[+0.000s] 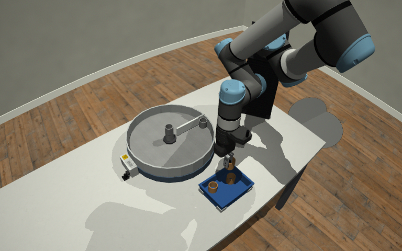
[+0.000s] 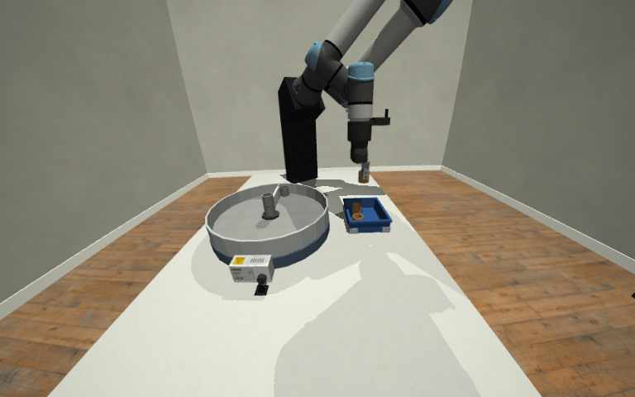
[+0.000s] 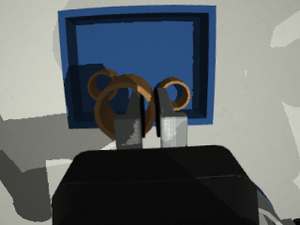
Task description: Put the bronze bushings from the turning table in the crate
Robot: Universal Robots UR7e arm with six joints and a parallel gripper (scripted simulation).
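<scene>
Counter (image 1: pixel 74 189) (image 2: pixel 210 351) (image 3: pixel 248 47) edges here are as the exterior view shows them; nearest stands a white drive box (image 1: pixel 129 165) (image 2: pixel 251 268), toward the left edge. Behind it, the round turning table (image 1: pixel 171 171) (image 2: pixel 262 246) reaches close to that edge, with a steel bushing (image 1: pixel 202 123) (image 2: pixel 284 191) upright inside its far wall beside a guide bar (image 1: pixel 189 125) (image 2: pixel 276 196). By the right edge sits the blue crate (image 1: pixel 237 197) (image 2: pixel 367 227) (image 3: pixel 136 11), two bronze bushings in it: the nearer bushing (image 1: pixel 212 191) (image 2: pixel 357 218) (image 3: pixel 186 97) and the farther bushing (image 1: pixel 231 178) (image 2: pixel 356 208) (image 3: pixel 92 86). The fingers (image 1: pixel 226 162) (image 2: pixel 365 171) are clamped on the wall of a third bronze bushing (image 1: pixel 231 166) (image 2: pixel 361 179) (image 3: pixel 100 110), raised above the crate's far side. By the far edge rises the black pedestal (image 1: pixel 262 100) (image 2: pixel 299 145).
</scene>
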